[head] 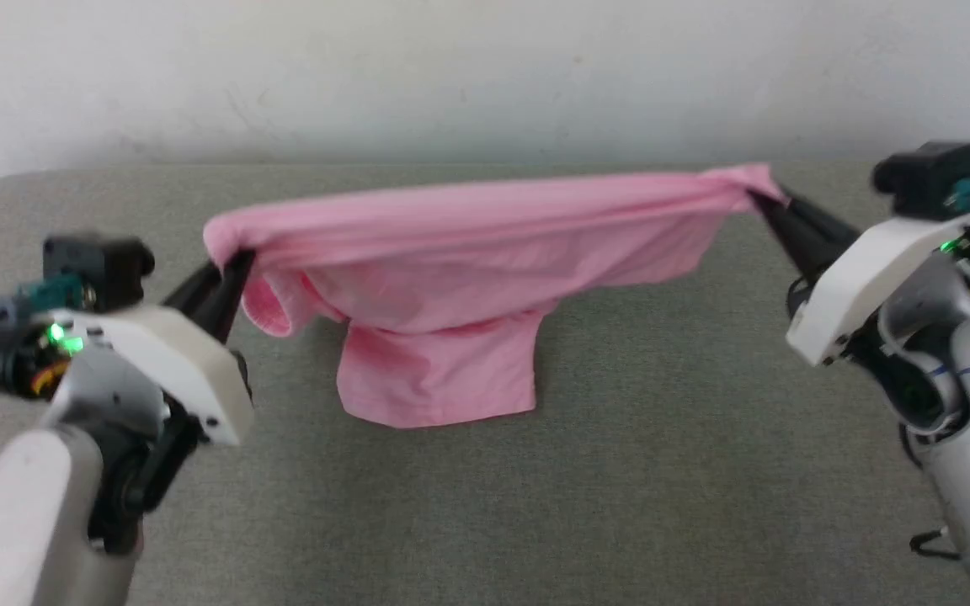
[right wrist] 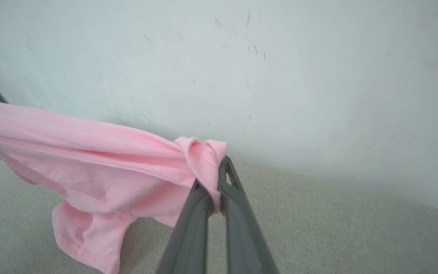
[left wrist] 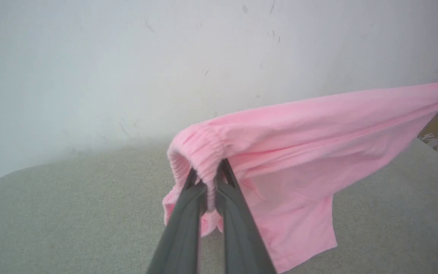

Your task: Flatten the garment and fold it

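Overhead, above the grey-green bench (head: 670, 471), the garment (head: 468, 252) hung stretched between both arms, one leg drooping toward the surface. Thin and soft, it would likely sag and wrinkle when let go, so its outer corners looked the best places to hold. The left hand (head: 228, 282) was clamped on the gathered waistband (left wrist: 200, 152); the right hand (head: 767, 202) pinched a bunched corner at the opposite end.

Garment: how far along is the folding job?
Done: the garment is gripped at both ends, the left gripper shut on its gathered waistband, the right gripper on a bunched corner. In hand: it hangs stretched between them above the surface, one leg drooping. Left: laying it flat and all folding.
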### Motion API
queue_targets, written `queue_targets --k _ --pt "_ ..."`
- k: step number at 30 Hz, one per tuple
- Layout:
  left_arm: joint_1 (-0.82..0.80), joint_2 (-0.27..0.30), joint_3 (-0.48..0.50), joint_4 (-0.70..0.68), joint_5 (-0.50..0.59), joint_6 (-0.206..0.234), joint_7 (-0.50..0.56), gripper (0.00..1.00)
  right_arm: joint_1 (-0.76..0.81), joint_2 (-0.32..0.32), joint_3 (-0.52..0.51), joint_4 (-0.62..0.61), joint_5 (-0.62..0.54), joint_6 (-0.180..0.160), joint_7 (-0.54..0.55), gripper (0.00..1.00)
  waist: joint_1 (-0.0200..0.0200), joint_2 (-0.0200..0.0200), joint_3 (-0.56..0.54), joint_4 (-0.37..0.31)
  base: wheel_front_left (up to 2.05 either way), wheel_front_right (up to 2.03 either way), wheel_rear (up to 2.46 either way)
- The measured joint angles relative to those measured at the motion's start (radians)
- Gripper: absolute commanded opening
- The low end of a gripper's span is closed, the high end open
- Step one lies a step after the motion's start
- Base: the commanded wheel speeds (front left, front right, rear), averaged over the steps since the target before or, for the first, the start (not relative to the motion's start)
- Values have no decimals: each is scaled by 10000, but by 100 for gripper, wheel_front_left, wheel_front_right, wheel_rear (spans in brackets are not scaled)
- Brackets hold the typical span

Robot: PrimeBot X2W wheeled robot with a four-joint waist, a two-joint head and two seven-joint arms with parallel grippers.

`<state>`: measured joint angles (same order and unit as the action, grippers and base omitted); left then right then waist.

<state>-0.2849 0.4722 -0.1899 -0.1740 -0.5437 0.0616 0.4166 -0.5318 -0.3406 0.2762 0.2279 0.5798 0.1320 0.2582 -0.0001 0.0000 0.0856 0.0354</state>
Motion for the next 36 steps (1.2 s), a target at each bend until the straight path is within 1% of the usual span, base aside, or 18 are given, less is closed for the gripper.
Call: queue_targets --k 3,5,7,10,13,18,21,25,30,32,36 --pt "-1036 -12 -59 19 -12 -136 157 0 -76 109 -792 -986 -460 0 543 0 0 1 11 -157 0 0 0" --pt "-1906 -127 -125 355 -48 -274 203 0 -431 265 -1250 -1258 -692 -2 911 0 0 0 106 -222 0 0 0" --pt "-2775 -290 -178 970 -46 -364 157 0 -1030 447 -1586 -1246 -955 0 1137 0 2 0 229 -285 0 0 0" --pt "-4099 -587 -313 2259 0 -562 -56 0 -2147 706 -1956 -834 -1202 8 1172 0 1 0 482 -375 0 0 0" --pt "-5393 -984 -410 3674 165 -617 -644 0 -3335 924 -2171 -2 -1473 10 784 0 3 0 825 -459 0 0 0" --pt "-7429 -1524 -433 6027 639 -740 -2324 0 -5152 1227 -2255 1475 -1921 12 -594 0 5 0 1497 -616 0 0 0" --pt "-8384 -1720 -474 7269 905 -788 -3325 0 -6024 1358 -2148 2280 -2205 12 -1515 0 4 0 1886 -732 0 0 0" --pt "-9094 -1925 -504 8805 1060 -874 -4322 0 -6709 1532 -1639 3352 -2295 10 -2272 0 5 0 2311 -914 0 0 0" --pt "-9158 -2199 -408 10521 949 -976 -5160 0 -6745 1766 -828 4702 -2102 8 -2719 0 3 0 2612 -1146 0 0 0" --pt "-9129 -2303 -393 11122 871 -1080 -5382 0 -6656 1822 -506 5189 -1935 8 -2895 0 4 0 2675 -1198 0 0 0" --pt "-8717 -2508 -355 12053 642 -1279 -5889 0 -6012 1873 433 5858 -1582 6 -3170 0 2 0 2590 -1208 0 0 0"
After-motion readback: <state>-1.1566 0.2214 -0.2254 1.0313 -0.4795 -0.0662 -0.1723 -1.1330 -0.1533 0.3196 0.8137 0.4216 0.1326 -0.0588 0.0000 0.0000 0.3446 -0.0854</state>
